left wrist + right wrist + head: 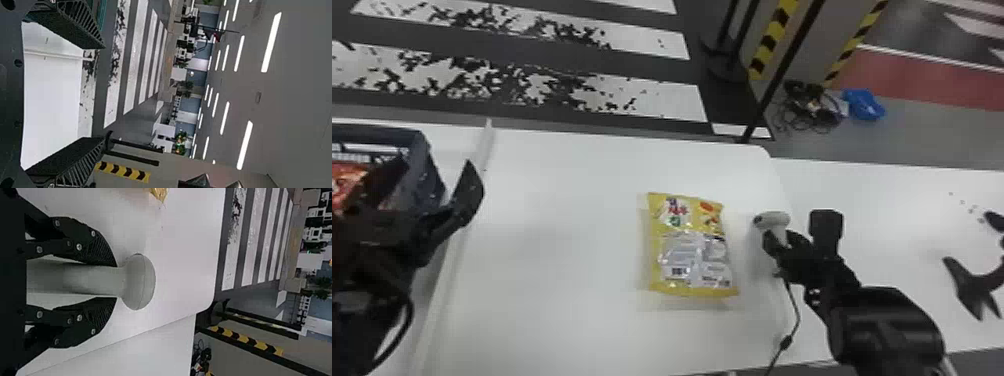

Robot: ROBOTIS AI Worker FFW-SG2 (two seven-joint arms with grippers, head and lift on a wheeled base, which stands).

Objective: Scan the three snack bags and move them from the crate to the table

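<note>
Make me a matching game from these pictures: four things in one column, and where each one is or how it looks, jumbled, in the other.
Things
1. Yellow snack bag
2. Red bag
3. Scanner
4. Left end effector

Places and states
A. Gripped by the right end effector
B. Fingers apart, nothing between them
C. Lying on the white table
D. Inside the crate

Pairs: 1-C, 2-D, 3-A, 4-B

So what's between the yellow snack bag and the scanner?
In the head view, just white table lies between the yellow bag and the scanner.
</note>
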